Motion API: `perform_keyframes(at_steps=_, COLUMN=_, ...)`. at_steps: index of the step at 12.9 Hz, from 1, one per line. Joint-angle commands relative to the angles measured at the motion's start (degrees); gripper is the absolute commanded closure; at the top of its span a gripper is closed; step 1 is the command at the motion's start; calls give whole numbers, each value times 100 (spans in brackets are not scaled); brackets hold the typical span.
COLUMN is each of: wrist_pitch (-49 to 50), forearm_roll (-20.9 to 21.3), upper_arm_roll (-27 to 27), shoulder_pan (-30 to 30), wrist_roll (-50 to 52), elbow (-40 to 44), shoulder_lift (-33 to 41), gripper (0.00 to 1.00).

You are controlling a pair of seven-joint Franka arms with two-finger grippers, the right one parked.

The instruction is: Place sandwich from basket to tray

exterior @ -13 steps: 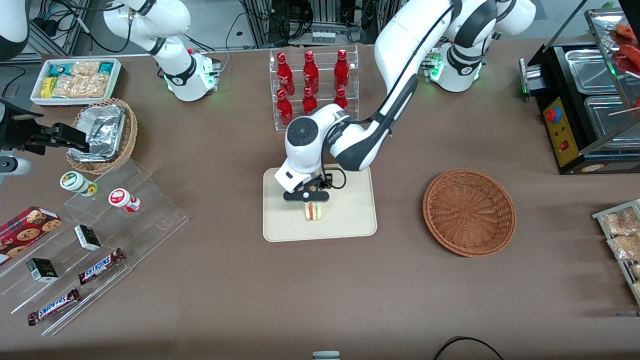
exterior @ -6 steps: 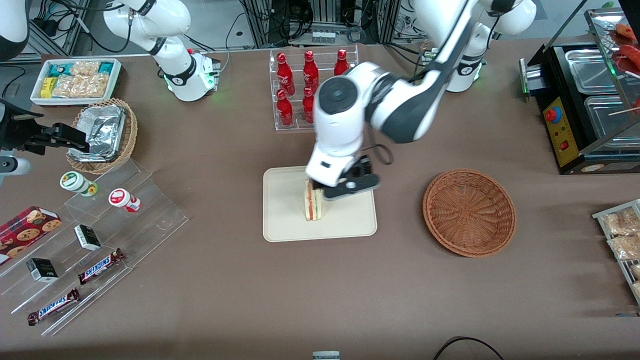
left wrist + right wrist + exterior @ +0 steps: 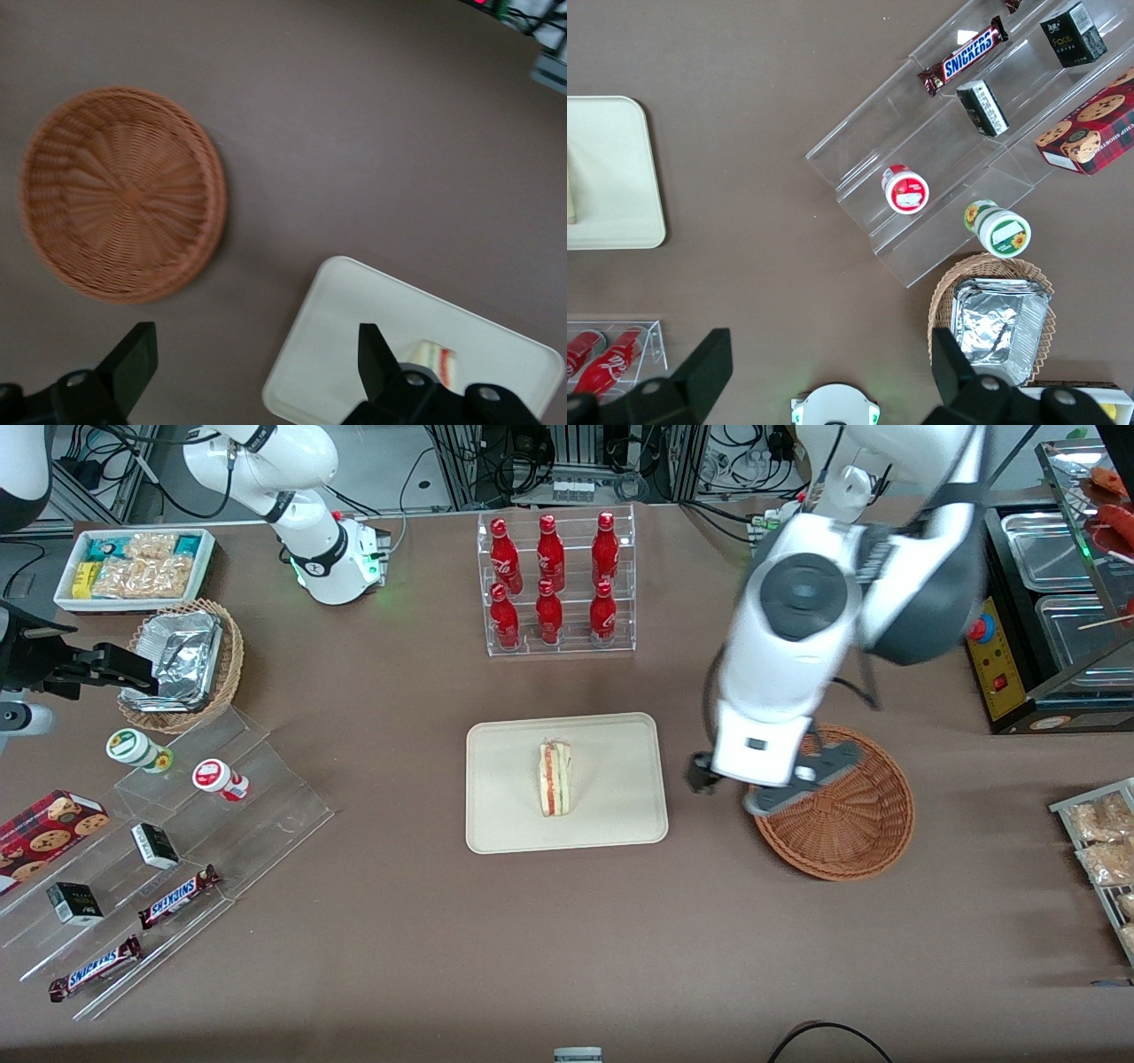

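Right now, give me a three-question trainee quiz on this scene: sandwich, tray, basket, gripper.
1. True or false: the sandwich lies on the tray.
2. What is in the basket? A) a sandwich B) nothing C) a red bottle
3. Where is the gripper, and are its fingers open or shut?

Key:
1. True. It lies near the tray's middle, with no gripper on it.
2. B. The left wrist view shows only bare wicker inside.
3. It hangs above the basket's edge nearest the tray, fingers open and holding nothing.
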State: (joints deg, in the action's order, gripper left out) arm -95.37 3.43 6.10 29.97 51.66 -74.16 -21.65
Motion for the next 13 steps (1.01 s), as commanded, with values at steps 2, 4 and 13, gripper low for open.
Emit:
perform_keyframes(at_steps=2, wrist_pitch=641, forearm_roll=-62, upper_arm_roll=-48, shoulder_pan=-788, wrist_roll=-1242, elbow=-204, shoulder_lift=687, gripper=0)
perform_keyframes(at_steps=4, wrist_pitch=835, forearm_roll=-71, upper_arm_roll=-48, shoulder_pan=-1193, wrist_roll=-2060, elbow=-466, shoulder_lift=1100, gripper=0)
perform_keyframes(at_steps=13, wrist_pitch=449, forearm_roll=-369, upper_arm_roll=-39, shoulder_pan=-2214, wrist_roll=-4068, elbow=-2285, shoulder_lift=2551, gripper=0)
